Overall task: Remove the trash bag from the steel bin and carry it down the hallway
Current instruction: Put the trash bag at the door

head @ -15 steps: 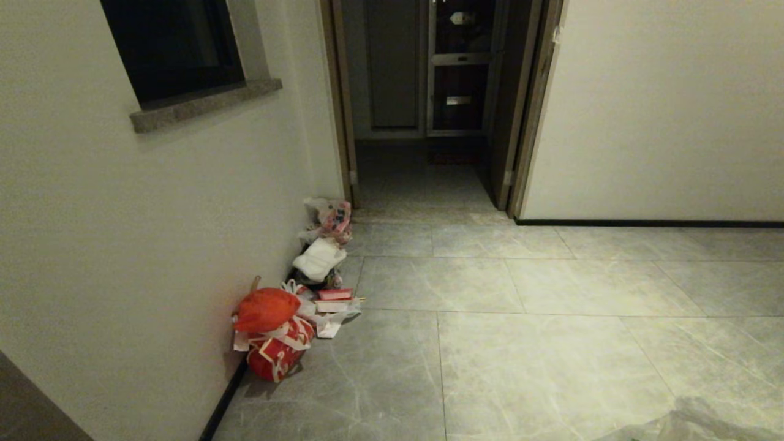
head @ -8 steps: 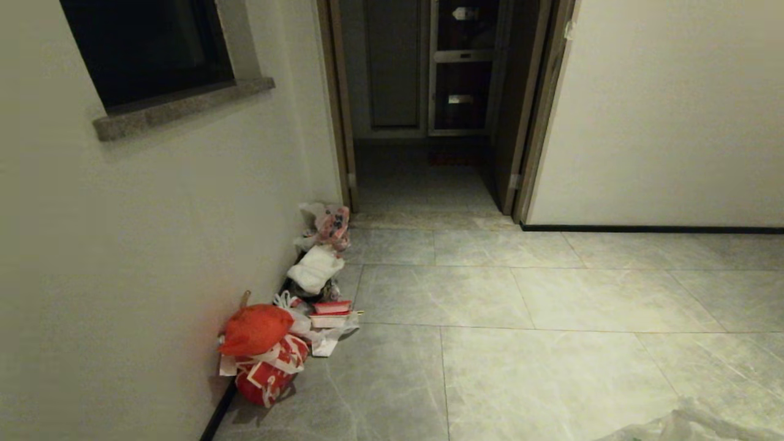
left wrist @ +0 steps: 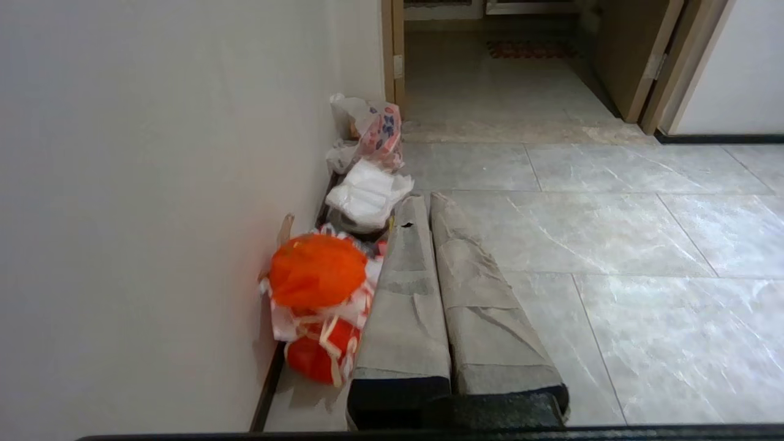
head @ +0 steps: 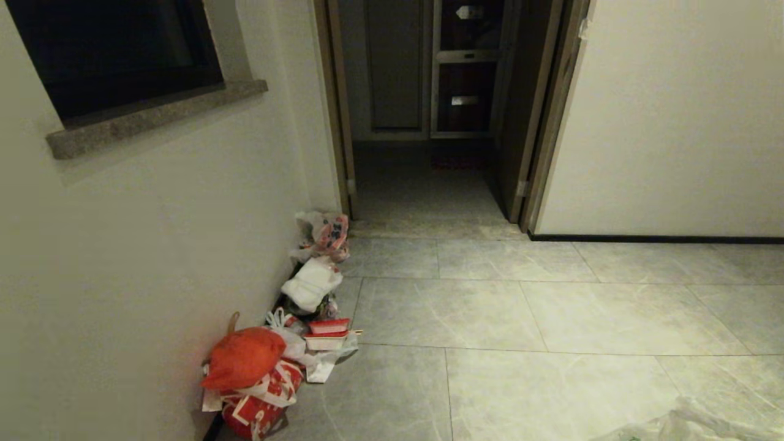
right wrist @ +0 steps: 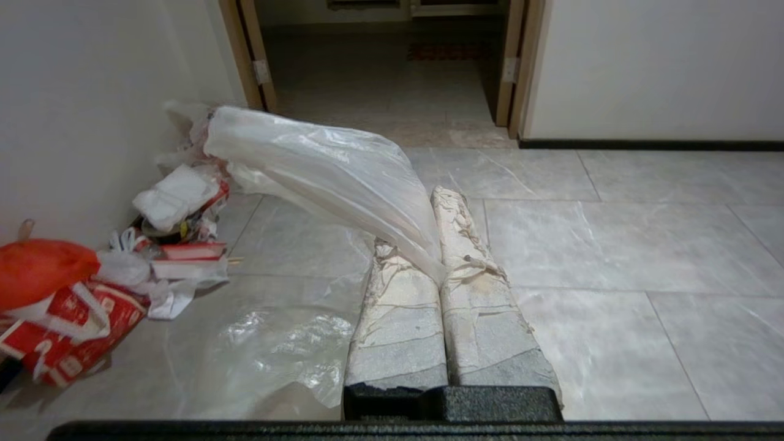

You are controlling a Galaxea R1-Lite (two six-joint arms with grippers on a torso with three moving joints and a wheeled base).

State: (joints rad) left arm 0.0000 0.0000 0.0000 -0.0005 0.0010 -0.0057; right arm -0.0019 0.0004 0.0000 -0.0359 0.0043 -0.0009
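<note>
Both grippers point along the hallway (head: 551,318): our right gripper (right wrist: 438,245) is clenched on the trash bag (right wrist: 318,171), which billows ahead of it; our left gripper (left wrist: 429,208) is closed, empty, beside an orange bag (left wrist: 317,269).

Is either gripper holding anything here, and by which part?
The right gripper pinches the trash bag by a bunched fold of its plastic. The left gripper is shut on nothing.

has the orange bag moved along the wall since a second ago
No. The orange bag keeps its place beside the red box and wall; the whole head view shifted, so the camera moved.
</note>
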